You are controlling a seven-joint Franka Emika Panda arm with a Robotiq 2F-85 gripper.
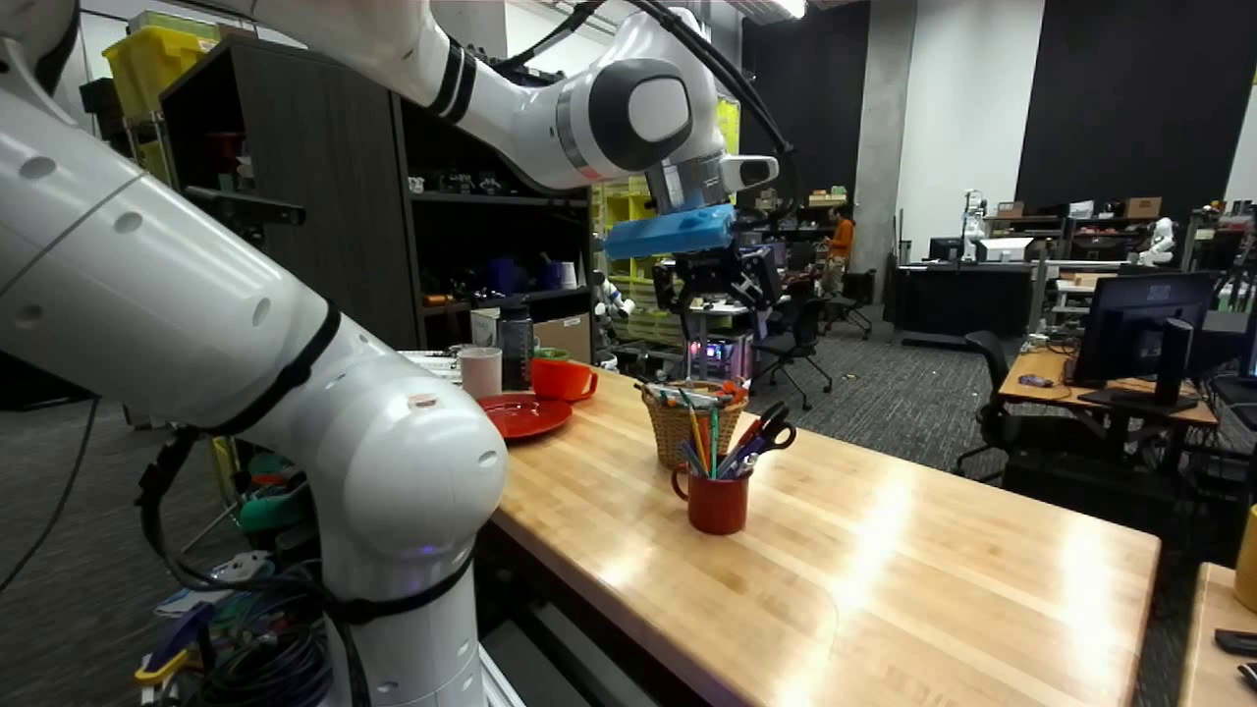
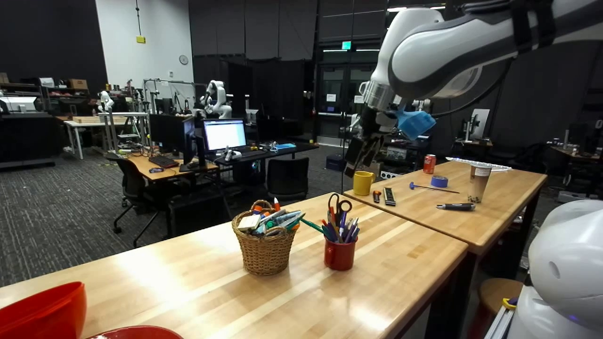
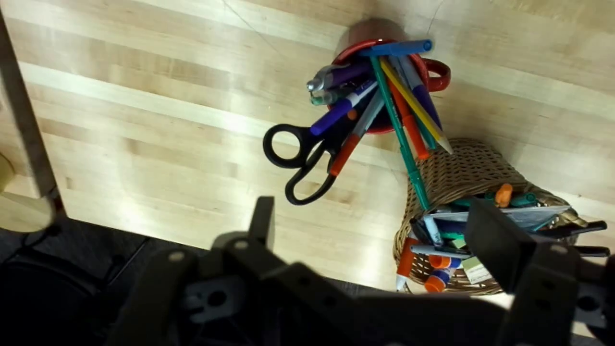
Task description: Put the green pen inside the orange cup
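A dark red cylindrical cup (image 1: 717, 506) (image 2: 339, 256) with a handle holds a bunch of mixed pens and scissors; it also shows in the wrist view (image 3: 437, 81). A long green pen (image 3: 414, 178) stands in it, leaning out towards the wicker basket; both exterior views show this pen (image 1: 714, 442) (image 2: 311, 225). A wider, bright orange cup (image 1: 560, 378) with a handle stands at the back beside a red plate; an orange vessel (image 2: 42, 310) shows at another exterior view's edge. My gripper (image 1: 722, 319) (image 2: 360, 162) (image 3: 375, 209) is open and empty, high above the table.
A wicker basket (image 1: 678, 427) (image 2: 266, 256) (image 3: 461, 163) full of pens and markers stands close to the red cup. Black scissor handles (image 3: 307, 144) stick out of that cup. A red plate (image 1: 525, 417), white cup (image 1: 481, 371) and dark bottle (image 1: 516, 344) stand at the back.
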